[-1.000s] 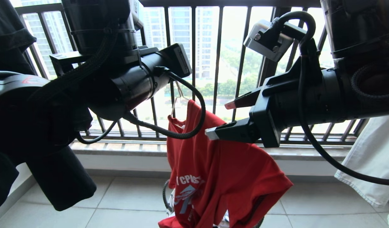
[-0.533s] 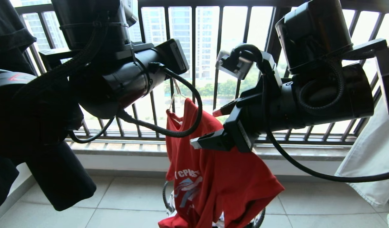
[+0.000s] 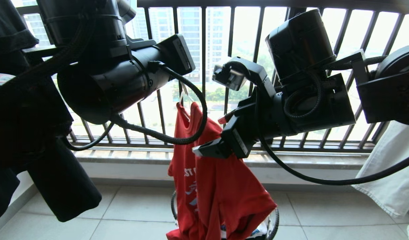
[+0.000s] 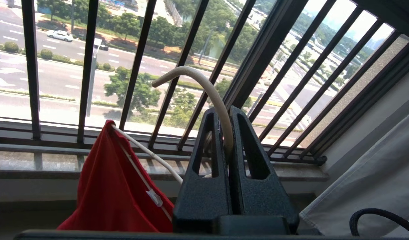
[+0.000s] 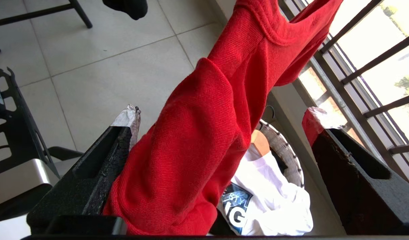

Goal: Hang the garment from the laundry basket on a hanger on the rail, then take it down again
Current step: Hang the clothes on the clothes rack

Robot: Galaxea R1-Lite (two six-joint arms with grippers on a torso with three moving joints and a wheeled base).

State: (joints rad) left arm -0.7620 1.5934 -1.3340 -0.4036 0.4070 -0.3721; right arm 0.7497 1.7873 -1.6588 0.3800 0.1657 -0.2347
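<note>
**Garment hangs between the spread right jaws**

The hanger is held by its neck, just below the curved hook, in the clenched jaws of the left gripper, and from it the garment is draped downward in front of the window railing. Its lower end reaches the laundry basket on the floor, where a white T-shirt is seen. The right gripper is placed beside the cloth with its jaws released and spread wide; in the right wrist view a bunched fold of the red fabric is seen passing straight between them, nearer the silver-taped finger. The garment's long axis runs roughly vertical, across the gap of the jaws. It is judged that only a closing of the right jaws is needed to take hold. The rail is not seen in any view.
</note>
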